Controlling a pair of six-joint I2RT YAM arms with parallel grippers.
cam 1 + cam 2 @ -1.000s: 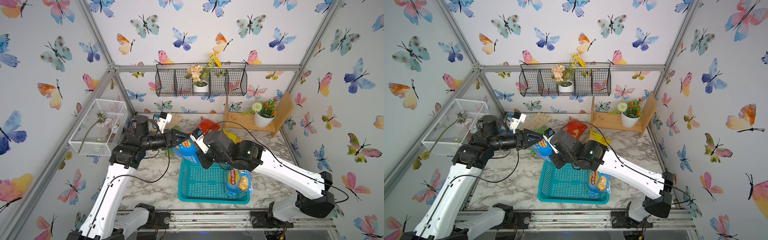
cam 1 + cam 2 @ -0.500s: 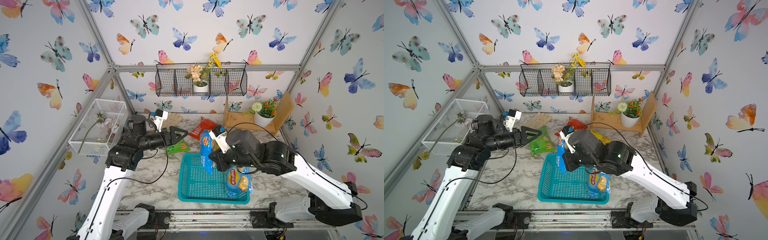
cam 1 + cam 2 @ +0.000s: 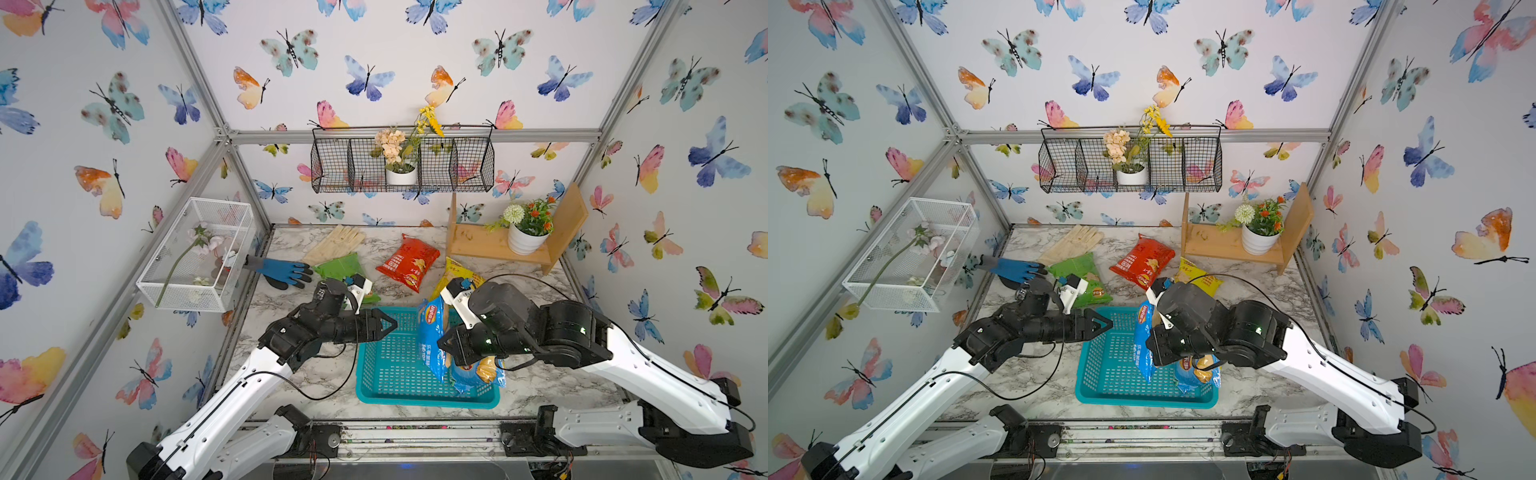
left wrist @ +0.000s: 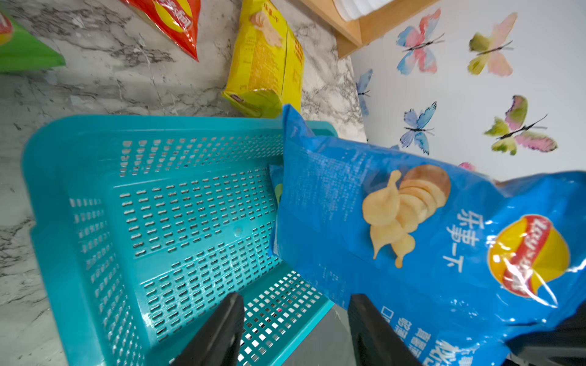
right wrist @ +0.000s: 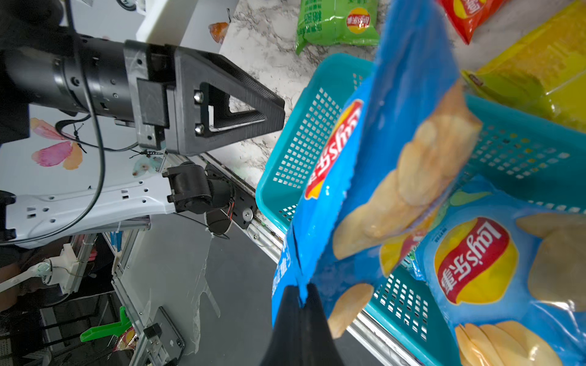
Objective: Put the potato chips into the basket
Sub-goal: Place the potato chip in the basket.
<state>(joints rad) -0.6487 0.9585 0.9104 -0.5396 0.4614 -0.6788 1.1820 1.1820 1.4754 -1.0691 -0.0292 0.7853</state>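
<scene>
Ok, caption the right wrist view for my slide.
Right gripper pinching the dark blue chip bag above the teal basket, where a light blue bag lies.

You see both top views from high over the surface's (image 3: 384, 245) front edge, angled down toward its back edge. Your wrist cameras sit close in, facing each other across the basket (image 4: 47, 196) (image 5: 301, 136), which all four views share.

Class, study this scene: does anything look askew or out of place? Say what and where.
The dark blue bag hangs on edge over the basket, pinched at its rim by the right gripper, unlike the light blue bag lying inside.
</scene>
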